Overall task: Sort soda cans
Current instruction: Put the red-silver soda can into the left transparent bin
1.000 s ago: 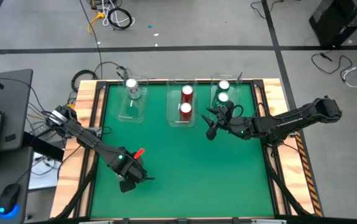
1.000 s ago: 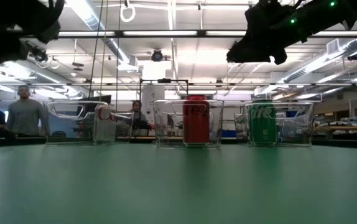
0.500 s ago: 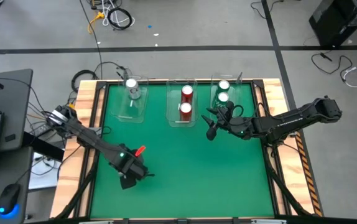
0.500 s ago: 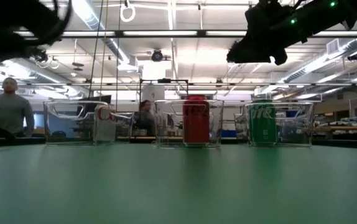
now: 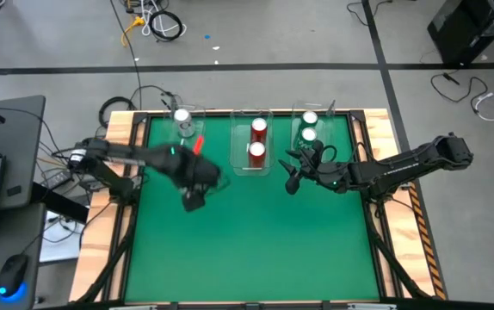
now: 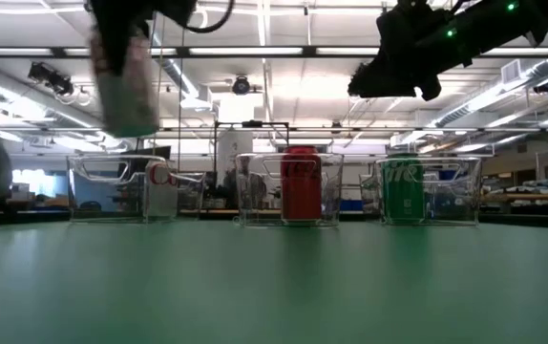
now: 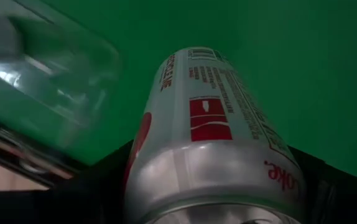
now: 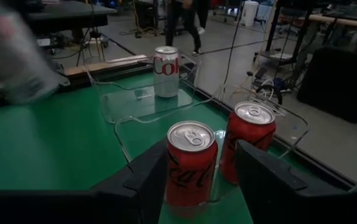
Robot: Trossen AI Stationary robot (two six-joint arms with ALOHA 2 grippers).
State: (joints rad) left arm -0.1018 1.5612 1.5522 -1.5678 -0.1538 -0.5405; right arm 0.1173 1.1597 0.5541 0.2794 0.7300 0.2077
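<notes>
Currently left gripper (image 5: 194, 196) is clamped on a silver Diet Coke can (image 7: 213, 143), held upright above the mat near the left clear bin (image 5: 181, 146). Right gripper (image 5: 294, 172) idles open beside the red cans (image 8: 191, 162).

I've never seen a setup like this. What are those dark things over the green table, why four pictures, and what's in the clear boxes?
These are two robot arms at a green table, each ending in a two-finger gripper. One picture looks straight down, one looks level across the tabletop, and two come from cameras on the arms' wrists.

At the far edge stand three clear plastic bins. One holds a silver cola can, the middle one two red cola cans, the last two green cans.

The left gripper is carrying a second silver can with red lettering in the air, close to the silver can's bin; its wrist camera shows it filling the picture. The right gripper hangs open and empty in front of the green cans' bin.
</notes>
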